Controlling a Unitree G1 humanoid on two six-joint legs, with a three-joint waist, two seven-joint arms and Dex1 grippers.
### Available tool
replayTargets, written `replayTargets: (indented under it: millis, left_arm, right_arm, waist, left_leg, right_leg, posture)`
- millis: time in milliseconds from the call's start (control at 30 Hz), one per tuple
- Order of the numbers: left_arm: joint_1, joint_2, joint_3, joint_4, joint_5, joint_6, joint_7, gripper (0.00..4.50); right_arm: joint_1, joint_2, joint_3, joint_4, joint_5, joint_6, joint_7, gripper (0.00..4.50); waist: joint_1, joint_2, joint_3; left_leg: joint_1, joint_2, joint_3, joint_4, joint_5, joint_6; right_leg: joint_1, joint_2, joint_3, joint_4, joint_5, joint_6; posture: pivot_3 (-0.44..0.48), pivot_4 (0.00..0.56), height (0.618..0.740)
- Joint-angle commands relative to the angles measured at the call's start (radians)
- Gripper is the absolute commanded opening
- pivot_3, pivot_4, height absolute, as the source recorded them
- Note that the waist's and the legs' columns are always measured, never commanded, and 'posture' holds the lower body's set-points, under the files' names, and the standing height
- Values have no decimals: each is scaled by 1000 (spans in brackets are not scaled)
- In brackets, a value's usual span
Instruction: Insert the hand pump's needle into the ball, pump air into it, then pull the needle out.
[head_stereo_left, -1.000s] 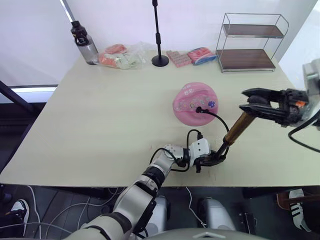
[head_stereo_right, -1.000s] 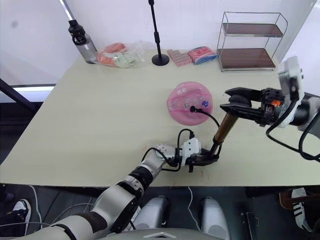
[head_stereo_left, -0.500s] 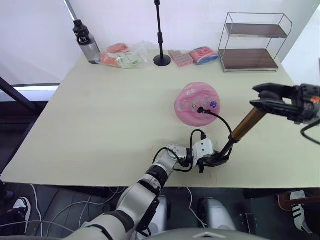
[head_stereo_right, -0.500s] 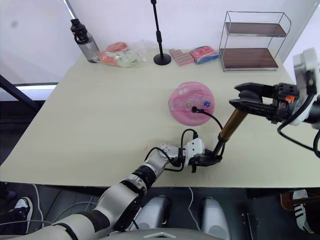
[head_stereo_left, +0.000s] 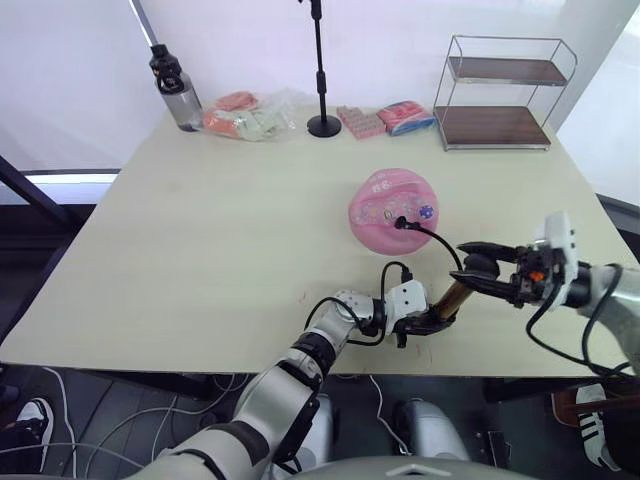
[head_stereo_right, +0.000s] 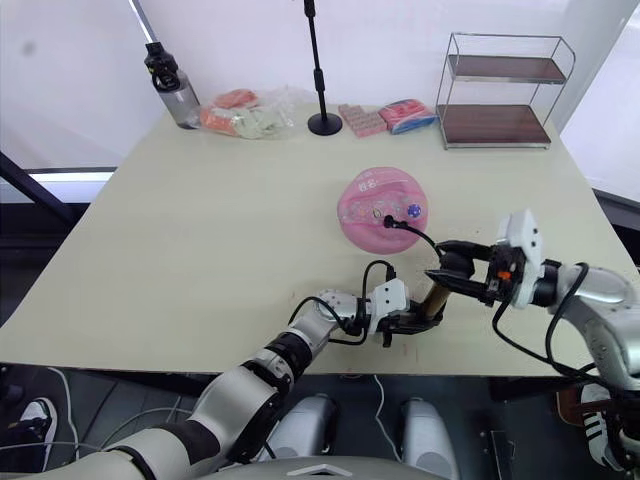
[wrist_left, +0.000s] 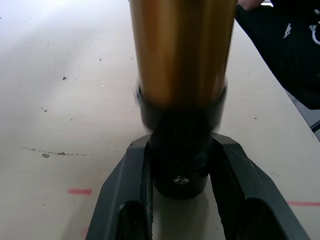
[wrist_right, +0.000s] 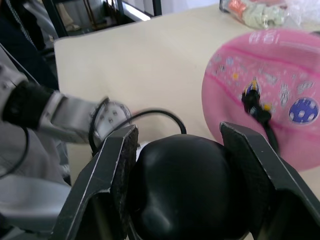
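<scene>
Since a second ago the right gripper (head_stereo_left: 478, 279) has come down and toward the near edge, pressing the pump's black handle (wrist_right: 182, 187) in, so that much less of the bronze-gold barrel shows than before. The hand pump (head_stereo_left: 448, 300) now leans low over the near part of the table (head_stereo_left: 200, 230), its short visible barrel running from the left gripper up and right to the right gripper. The right gripper's two fingers (wrist_right: 112, 170) sit on either side of the rounded black handle, closed against it. The left gripper (head_stereo_right: 412, 320) rests near the table's near edge, its two fingers (wrist_left: 125, 185) clamped on the pump's black bottom cap (wrist_left: 180, 165), which stands against the tabletop; this base has kept its place.

From the base a thin black hose (head_stereo_left: 440, 240) loops up and away to the ball (head_stereo_left: 392, 207), which lies squashed on the table just beyond the pump, unmoved. The small black fitting of the needle (wrist_right: 252, 102) sits in the ball's top face among the cartoon prints; the pin itself cannot be seen.

Along the far edge stand a water bottle (head_stereo_left: 172, 86) at the left, plastic-wrapped packets (head_stereo_left: 245, 113), a black stand pole (head_stereo_left: 320, 70), two pink packets (head_stereo_left: 385, 116) and a two-tier wire shelf (head_stereo_left: 498, 92) at the right.
</scene>
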Motion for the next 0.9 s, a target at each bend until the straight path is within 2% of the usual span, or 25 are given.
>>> replayTargets:
  millis: [33,233,333,500,633,733,900]
  left_arm:
    - [28,6,-28,45,43,16,-8,1096]
    - [29,11,-26,49,46,14,-10,1096]
    - [31,17,-26,49,47,12,-14,1096]
    - [29,25,-23,51,49,12,-16,1096]
    - [29,28,-24,50,49,12,-19,1096]
    - [28,31,-24,50,50,13,-21,1096]
    - [28,38,-24,47,50,14,-25,1096]
  right_arm:
    - [54,13,59,109,-109,-25,1,2121]
    - [18,-3,-9,65,-30,-4,20,2121]
    - [-46,-55,-113,-2,98,89,22,2121]
    - [-179,-187,-265,-35,286,270,20,2121]
    - [-264,-244,-359,-9,432,395,-14,2121]
    - [-340,-279,-410,14,512,466,-45,2121]
    - [-392,-308,-430,17,537,509,-60,2121]
  waist:
    - [-3,0,0]
    - [-7,0,0]
    - [-6,4,4]
    - [-6,12,8]
    - [-2,11,9]
    - [-3,12,10]
    - [-4,14,12]
  left_leg:
    - [2,0,0,0,0,0]
    - [8,2,-3,-1,0,-1]
    - [7,1,-3,-1,0,0]
    - [-4,-2,-1,0,0,0]
    - [-7,-2,-1,-1,0,0]
    - [-8,-2,0,-1,0,0]
    - [-10,-1,1,-1,0,0]
  right_leg:
    - [2,0,0,0,-1,-1]
    - [7,0,1,0,-3,-4]
    - [7,-1,1,-1,-3,-4]
    - [-4,-2,3,-1,1,1]
    - [-5,-1,-1,-2,0,1]
    - [-6,-2,0,-2,0,1]
    - [-8,-2,1,-1,0,1]
  posture:
    - [0,150,740]
    - [0,150,740]
    - [0,150,740]
    - [0,150,740]
    - [0,150,740]
    - [0,150,740]
    - [0,150,740]
